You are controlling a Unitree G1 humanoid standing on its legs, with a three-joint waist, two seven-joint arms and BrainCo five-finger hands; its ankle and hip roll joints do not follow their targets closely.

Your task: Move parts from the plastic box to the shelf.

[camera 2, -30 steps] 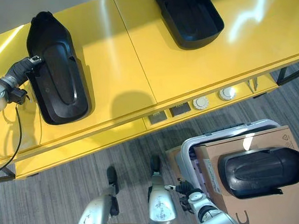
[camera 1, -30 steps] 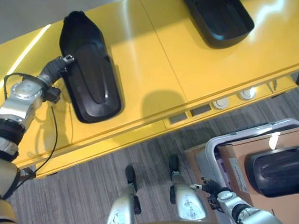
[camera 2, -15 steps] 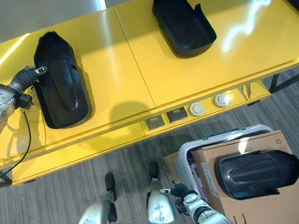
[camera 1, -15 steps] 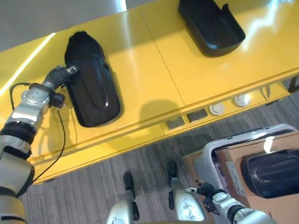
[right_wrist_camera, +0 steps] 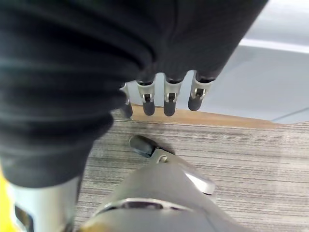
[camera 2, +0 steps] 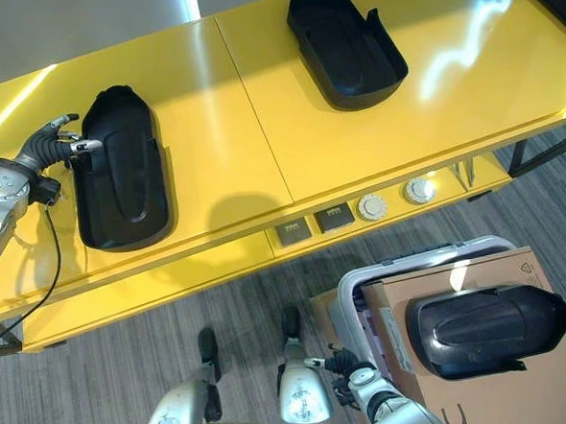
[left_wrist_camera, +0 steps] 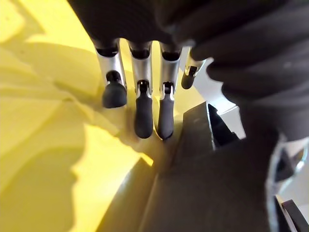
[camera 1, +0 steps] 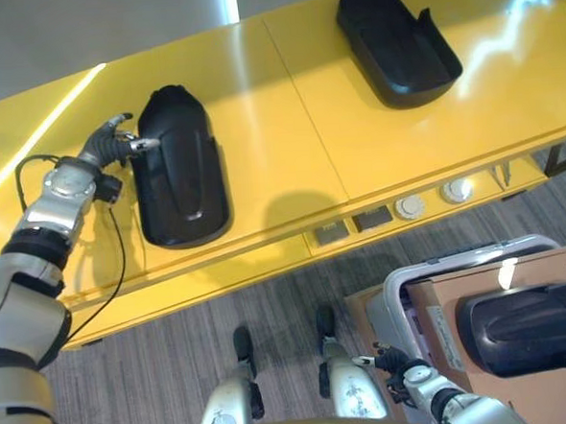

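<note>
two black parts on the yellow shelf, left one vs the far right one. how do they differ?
The left part is long and smooth with a rounded far end; the right part is shorter, with a raised tab on its right edge.
The left part lies straight front to back; the right part sits angled.
The left robot hand is open at the left part's edge; nothing is near the right part.
Both are black and lie flat on the yellow shelf.

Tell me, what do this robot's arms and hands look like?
Silver-grey jointed metal arms with dark bands. The left hand has slim silver fingers tipped with dark rounded pads, its back and wrist under a dark ribbed cover, a black cable beside the wrist. The right hand looks alike: silver fingers, dark tips, ribbed cover.
</note>
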